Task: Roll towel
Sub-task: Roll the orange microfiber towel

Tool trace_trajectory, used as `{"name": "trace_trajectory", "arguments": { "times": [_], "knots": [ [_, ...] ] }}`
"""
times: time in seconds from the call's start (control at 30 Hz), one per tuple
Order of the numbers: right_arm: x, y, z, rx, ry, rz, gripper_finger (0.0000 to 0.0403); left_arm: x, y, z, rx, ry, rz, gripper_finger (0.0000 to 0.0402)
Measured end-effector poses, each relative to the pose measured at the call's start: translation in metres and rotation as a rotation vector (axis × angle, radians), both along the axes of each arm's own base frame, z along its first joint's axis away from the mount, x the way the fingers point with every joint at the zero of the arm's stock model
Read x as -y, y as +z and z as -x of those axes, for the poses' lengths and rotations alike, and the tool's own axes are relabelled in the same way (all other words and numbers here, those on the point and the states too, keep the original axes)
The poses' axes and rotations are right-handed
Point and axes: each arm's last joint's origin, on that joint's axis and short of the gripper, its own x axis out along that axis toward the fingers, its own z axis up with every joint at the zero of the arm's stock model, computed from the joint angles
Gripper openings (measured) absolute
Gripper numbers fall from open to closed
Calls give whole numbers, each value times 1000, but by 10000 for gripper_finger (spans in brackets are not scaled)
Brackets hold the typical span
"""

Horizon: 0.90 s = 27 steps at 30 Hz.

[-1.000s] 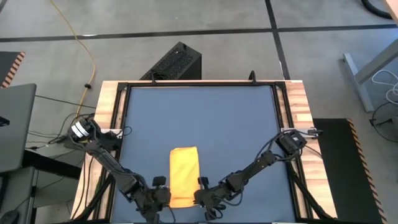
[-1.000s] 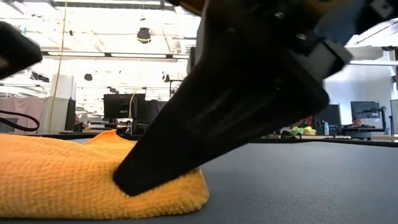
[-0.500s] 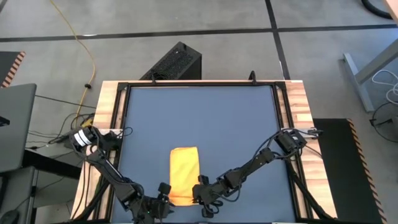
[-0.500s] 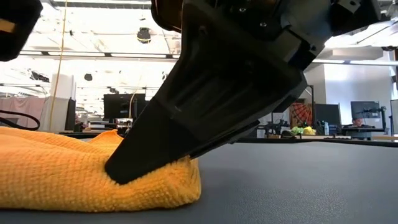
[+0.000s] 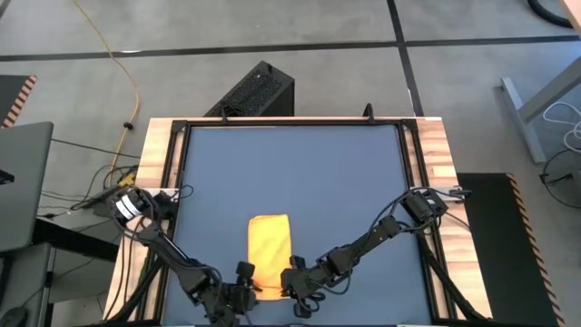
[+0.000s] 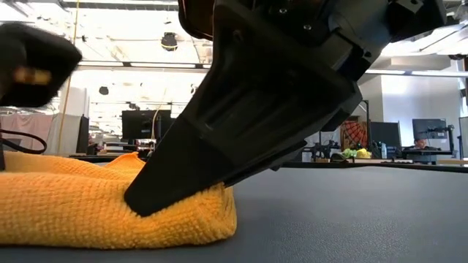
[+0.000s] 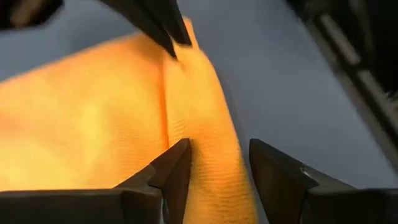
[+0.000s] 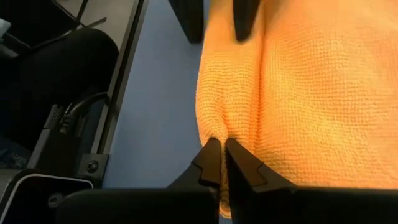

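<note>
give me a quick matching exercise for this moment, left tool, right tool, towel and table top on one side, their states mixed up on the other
Things:
1. left tool
2. right tool
3. towel
4. table top

States:
A. shut, pinching a fold of cloth
B. dark blue and flat
C. open, straddling a cloth ridge
D. yellow-orange, lying folded in a narrow strip

Pairs: 1-C, 2-A, 3-D, 4-B

Towel (image 5: 269,254): small, bright yellow-orange, looped pile. Lies as a narrow folded strip on the bench (image 5: 300,173), near its front edge, long axis running front to back. Front end is bunched into a raised rounded fold; the rest lies flat. A thick rolled edge (image 6: 183,219) rests on the bench surface.
</note>
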Motion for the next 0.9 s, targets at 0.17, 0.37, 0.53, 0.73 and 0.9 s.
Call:
{"name": "trace_trajectory", "arguments": {
  "times": [0.17, 0.37, 0.53, 0.73, 0.9],
  "knots": [
    [1, 0, 0, -10, -42, -10, 31, 0, -11, -2, -30, 43, 23, 155],
    [1, 0, 0, -25, -78, -47, 27, -3, -14, 1, -60, 108, 37, 149],
    [-1, 0, 1, -33, -94, -66, 30, -4, -14, 1, -85, 161, 96, 100],
    [0, 0, 1, -33, -108, -75, 28, -4, 1, 2, -108, 180, 216, 13],
    [-1, 9, 1, -12, -116, -81, 29, -6, 15, 1, -156, 149, 310, 8]
  ]
}}
